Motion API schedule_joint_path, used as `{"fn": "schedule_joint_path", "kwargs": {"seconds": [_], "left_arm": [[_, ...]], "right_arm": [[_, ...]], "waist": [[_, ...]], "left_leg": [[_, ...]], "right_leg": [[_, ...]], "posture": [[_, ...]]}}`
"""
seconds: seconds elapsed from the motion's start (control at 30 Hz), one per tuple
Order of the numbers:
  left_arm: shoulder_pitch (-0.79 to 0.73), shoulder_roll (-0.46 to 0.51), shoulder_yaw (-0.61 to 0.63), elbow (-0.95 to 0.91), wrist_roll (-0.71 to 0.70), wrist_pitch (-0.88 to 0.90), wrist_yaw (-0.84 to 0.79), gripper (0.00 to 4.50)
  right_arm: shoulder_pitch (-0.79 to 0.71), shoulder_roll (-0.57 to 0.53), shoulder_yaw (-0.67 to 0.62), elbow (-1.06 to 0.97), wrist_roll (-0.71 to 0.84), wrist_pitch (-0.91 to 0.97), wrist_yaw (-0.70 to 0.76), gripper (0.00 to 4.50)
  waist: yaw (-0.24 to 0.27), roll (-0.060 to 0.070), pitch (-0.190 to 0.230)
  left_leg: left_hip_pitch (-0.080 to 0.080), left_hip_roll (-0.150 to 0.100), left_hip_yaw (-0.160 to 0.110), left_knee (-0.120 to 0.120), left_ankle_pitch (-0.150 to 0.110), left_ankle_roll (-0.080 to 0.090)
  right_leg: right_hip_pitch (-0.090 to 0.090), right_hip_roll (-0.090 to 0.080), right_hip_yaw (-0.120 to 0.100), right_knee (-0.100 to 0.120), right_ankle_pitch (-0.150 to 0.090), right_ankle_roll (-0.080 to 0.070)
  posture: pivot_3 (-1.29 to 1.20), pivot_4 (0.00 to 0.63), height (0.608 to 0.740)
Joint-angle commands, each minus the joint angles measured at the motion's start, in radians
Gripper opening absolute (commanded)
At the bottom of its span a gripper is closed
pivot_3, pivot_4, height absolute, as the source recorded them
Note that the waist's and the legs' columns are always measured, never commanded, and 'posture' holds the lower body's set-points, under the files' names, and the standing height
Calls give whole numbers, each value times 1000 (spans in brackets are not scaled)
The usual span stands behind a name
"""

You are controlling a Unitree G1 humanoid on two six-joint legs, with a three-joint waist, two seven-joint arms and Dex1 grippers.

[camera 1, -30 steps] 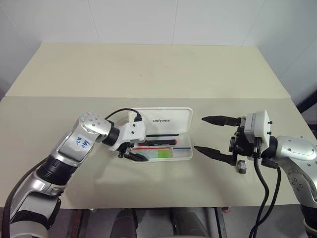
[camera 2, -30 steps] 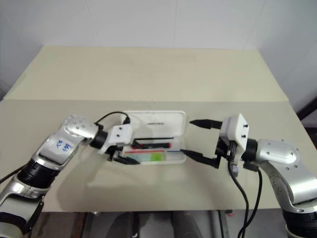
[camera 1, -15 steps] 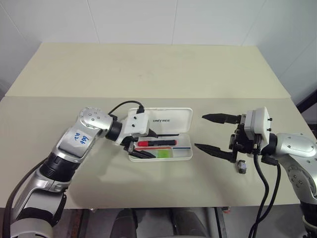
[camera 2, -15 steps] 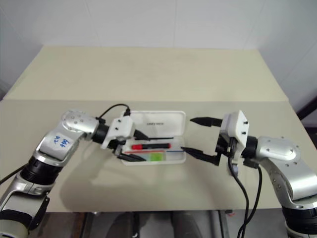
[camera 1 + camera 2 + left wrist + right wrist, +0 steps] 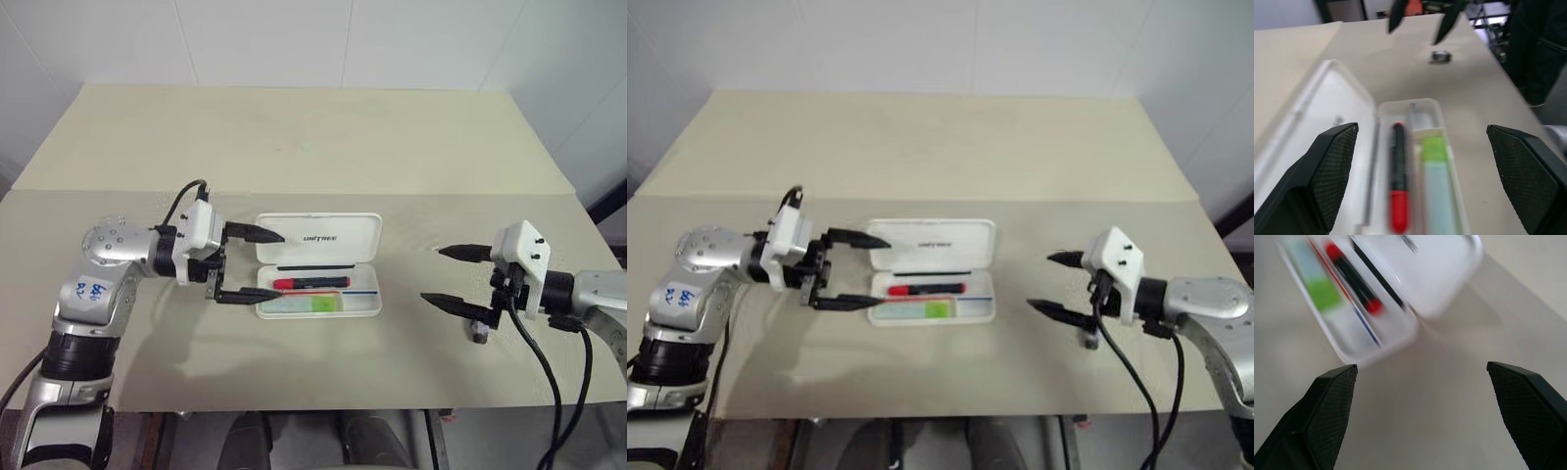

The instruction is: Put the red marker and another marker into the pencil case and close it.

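The red marker is already lying in the open pencil case (image 5: 318,277) at the middle of the desk (image 5: 294,137), so you are looking at the closing step. Going left to right: your left claw (image 5: 247,264) is hovering just beside the case's left end, its two black fingers spread wide and gripping nothing. Next, the case is resting with its lid (image 5: 318,238) folded flat on the far side and its tray on the near side. The red marker (image 5: 310,282) is lying lengthwise in the tray, and a flat (image 5: 304,305), pale blue-and-green item is sitting in front of it, nearer to you. Further right, a small dark object (image 5: 478,334) is sitting on the desk under your right claw (image 5: 447,276), which is also gaping wide and empty, well apart from the case.

The case is looking like thin, stiff, light plastic with a smooth surface, so it is likely to slide when pushed. Consider catching the lid by its far long edge and bracing the tray while folding it over.
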Motion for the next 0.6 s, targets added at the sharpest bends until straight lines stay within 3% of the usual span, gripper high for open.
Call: {"fn": "schedule_joint_path", "kwargs": {"seconds": [0.03,0.3,0.6], "left_arm": [[9,-10,34,-19,-23,-37,23,4466],[52,-52,-15,8,4,-113,31,4466],[21,-101,-60,91,7,-129,31,4466]], "right_arm": [[27,-57,-51,-16,-43,64,-38,4500],[220,-108,-213,-161,-21,300,-58,4500],[198,-36,-311,-300,57,781,-251,4500]], "waist": [[0,0,0],[4,0,0],[-1,0,0]], "left_leg": [[0,0,0,0,0,0],[0,0,0,-1,0,0],[1,-1,0,0,0,1]], "right_leg": [[0,0,0,0,0,0],[0,0,0,-2,0,0],[2,0,2,-3,1,0]], "posture": [[0,150,740],[0,150,740],[0,150,740]]}}
